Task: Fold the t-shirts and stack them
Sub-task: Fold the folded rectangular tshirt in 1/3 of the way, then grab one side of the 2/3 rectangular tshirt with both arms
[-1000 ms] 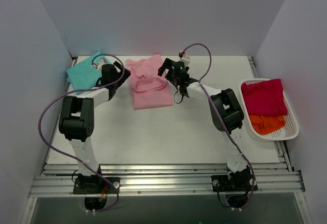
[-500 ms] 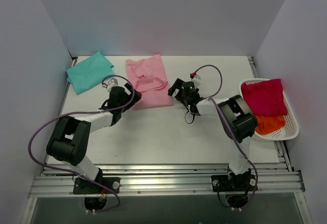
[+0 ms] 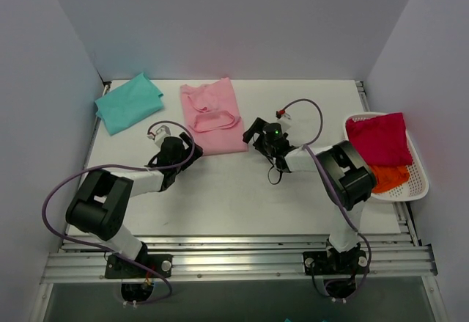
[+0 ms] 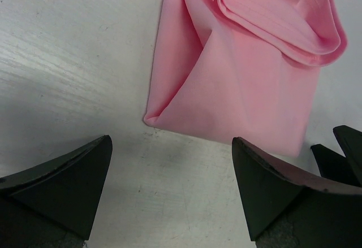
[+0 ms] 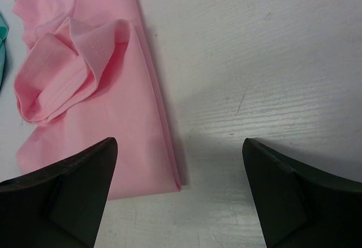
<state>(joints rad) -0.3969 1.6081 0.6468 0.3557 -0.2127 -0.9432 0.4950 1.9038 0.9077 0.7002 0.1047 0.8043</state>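
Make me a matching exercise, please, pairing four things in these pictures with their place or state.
Things:
1. pink t-shirt
2. teal t-shirt
3. basket
4. left gripper

Places or states:
A. on the right, holding red cloth and orange cloth
B. open, just short of a folded shirt's near left corner
C. far left, apart from both grippers
D. far middle, folded lengthwise

Pairs: 1-D, 2-C, 3-A, 4-B
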